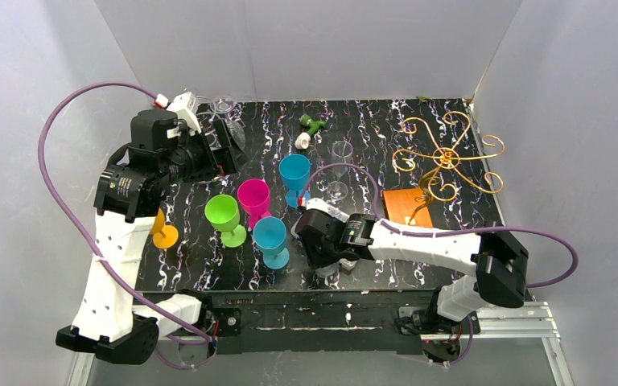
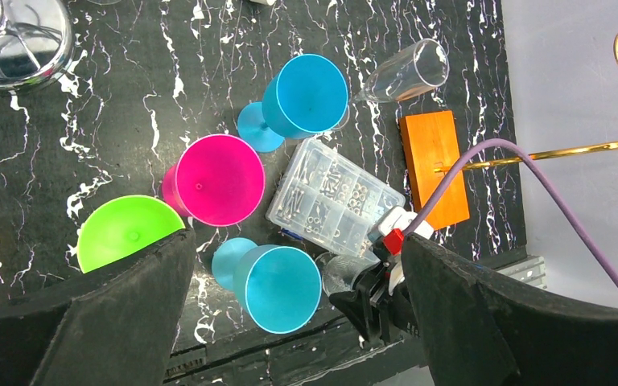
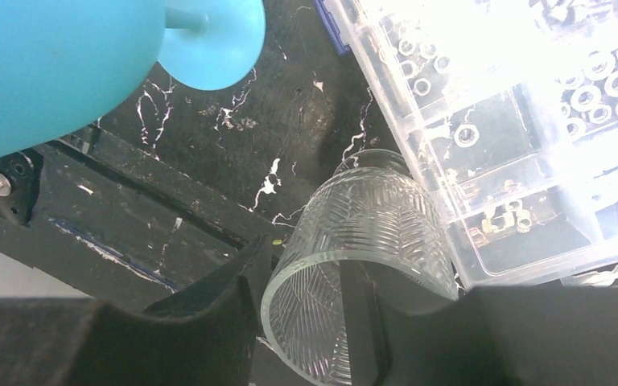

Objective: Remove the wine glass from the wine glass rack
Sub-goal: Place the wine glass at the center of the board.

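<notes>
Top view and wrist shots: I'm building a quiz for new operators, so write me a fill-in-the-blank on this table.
The cup between the green cup and the far blue cup is ___.
The right tool is at a clear patterned glass; the coloured cup nearest it is ___.
The left tool holds nothing, its jaws standing ___.
Missing: pink; blue; open.

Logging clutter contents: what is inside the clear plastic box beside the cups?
Small metal nuts and washers occupy compartments of the clear plastic box. Glare in the right wrist view whitens some; their contents cannot be read.
</notes>
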Controlling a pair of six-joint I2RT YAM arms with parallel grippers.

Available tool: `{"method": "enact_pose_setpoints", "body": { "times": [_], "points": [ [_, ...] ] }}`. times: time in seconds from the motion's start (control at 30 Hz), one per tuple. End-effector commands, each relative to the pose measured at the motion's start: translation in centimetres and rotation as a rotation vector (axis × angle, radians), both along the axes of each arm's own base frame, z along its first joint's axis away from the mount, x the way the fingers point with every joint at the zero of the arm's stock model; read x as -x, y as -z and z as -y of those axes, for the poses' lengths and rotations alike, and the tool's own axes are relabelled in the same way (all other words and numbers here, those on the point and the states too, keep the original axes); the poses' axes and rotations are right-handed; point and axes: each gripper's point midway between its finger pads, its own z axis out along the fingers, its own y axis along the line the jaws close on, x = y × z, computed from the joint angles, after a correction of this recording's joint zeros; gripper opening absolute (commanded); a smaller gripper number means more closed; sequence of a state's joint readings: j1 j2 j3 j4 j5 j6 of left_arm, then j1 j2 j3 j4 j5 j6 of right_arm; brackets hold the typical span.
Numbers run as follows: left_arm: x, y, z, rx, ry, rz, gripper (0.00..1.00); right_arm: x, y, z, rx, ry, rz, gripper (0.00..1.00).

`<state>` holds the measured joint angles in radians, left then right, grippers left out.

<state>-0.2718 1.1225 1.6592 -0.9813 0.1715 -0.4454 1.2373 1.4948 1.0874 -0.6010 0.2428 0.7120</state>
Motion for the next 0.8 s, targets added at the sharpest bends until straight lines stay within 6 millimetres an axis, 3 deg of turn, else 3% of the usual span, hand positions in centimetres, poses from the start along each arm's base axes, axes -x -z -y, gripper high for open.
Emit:
{"method": "enact_pose_setpoints", "body": {
  "times": [0.0, 0.23, 0.3, 0.43, 0.77],
  "points": [
    [0.2, 0.6, -0.1, -0.022, 0.009, -0.013, 0.98, -1.1, -1.9, -0.6, -0.022, 0.011, 0.049, 0.46],
    [0.1, 0.7, -0.1, -0.025, 0.009, -0.013, 0.98, -1.1, -2.6, -0.8, -0.032, 0.011, 0.051, 0.47],
    [0.1, 0.8, -0.1, -0.025, 0.01, -0.015, 0.98, -1.0, -2.6, -0.9, -0.034, 0.008, 0.047, 0.42],
    [0.1, 0.7, -0.2, -0.026, 0.009, -0.013, 0.98, -0.9, -2.5, -1.1, -0.034, -0.001, 0.036, 0.22],
    [0.0, 0.9, -0.1, -0.028, 0.011, -0.019, 0.98, -0.6, -3.0, -1.7, -0.044, -0.02, 0.03, 0.09]
  ]
}}
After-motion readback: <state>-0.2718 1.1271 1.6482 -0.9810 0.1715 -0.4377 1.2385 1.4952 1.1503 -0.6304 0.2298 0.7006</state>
